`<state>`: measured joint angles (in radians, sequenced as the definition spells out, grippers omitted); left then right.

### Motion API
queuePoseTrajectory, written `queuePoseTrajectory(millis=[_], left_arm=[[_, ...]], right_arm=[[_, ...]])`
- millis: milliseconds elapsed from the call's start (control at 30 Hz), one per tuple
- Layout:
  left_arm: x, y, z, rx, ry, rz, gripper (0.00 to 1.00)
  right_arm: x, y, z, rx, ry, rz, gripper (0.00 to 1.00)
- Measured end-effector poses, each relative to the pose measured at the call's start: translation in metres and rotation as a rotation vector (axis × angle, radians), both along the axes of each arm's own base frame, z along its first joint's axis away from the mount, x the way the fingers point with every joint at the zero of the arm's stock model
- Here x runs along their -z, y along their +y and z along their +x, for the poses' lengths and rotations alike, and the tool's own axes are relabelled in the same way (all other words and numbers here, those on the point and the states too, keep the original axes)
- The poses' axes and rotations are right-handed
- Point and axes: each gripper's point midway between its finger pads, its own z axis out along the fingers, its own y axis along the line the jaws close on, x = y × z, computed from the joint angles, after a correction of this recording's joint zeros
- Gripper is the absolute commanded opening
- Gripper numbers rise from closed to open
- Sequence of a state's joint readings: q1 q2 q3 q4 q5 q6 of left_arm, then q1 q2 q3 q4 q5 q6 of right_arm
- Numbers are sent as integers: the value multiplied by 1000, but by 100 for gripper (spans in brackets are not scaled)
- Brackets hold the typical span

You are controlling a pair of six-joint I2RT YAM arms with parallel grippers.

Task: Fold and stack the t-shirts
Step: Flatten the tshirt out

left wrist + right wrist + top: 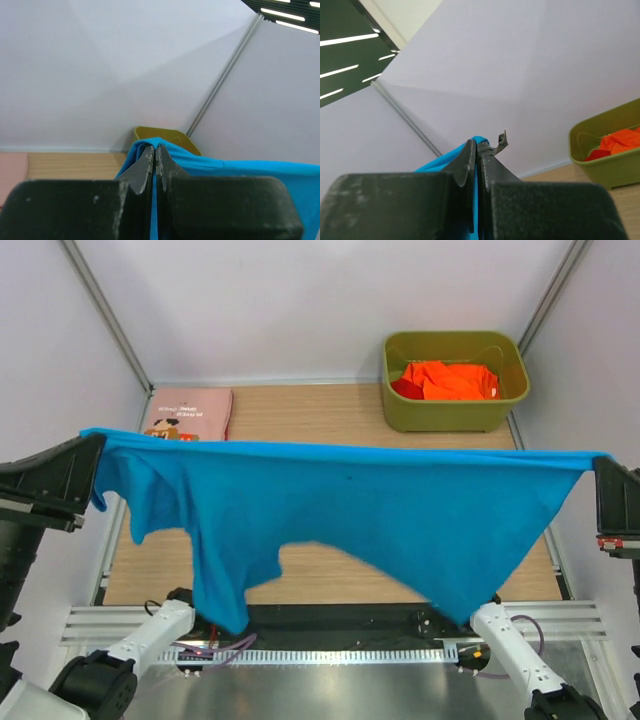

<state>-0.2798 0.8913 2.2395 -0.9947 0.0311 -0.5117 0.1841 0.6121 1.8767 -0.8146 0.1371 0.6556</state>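
Top external view: a soft, bright blue t-shirt (380, 510) hangs stretched between the left jaws and right jaws, each pinching a top corner. Beyond the left jaws, a folded pink t-shirt (190, 412) lies on the wooden desk (300, 415). Beyond the right jaws, a rounded olive-green plastic bin (450, 418) holds a crumpled orange t-shirt (455, 380) and a red t-shirt (404, 389).

Four shirts are in view: one blue shirt (380, 510), one pink shirt (190, 412), one orange shirt (455, 380) and one red shirt (405, 388). There is one green bin (455, 420), with two of the four shirts in it. There is one wooden table (330, 412). There are two grippers: one left gripper (98, 440) and one right gripper (600, 464).
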Motion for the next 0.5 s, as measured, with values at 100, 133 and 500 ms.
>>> queuePoseTrajectory(millis=[100, 133, 500], left_arm=[[9, -10, 12, 31, 23, 36, 0], [17, -14, 23, 38, 50, 56, 0], [292, -75, 243, 65, 725, 342, 0]], right_arm=[[4, -9, 11, 61, 31, -9, 1], [9, -13, 21, 96, 57, -11, 1], [276, -12, 222, 296, 680, -179, 1]])
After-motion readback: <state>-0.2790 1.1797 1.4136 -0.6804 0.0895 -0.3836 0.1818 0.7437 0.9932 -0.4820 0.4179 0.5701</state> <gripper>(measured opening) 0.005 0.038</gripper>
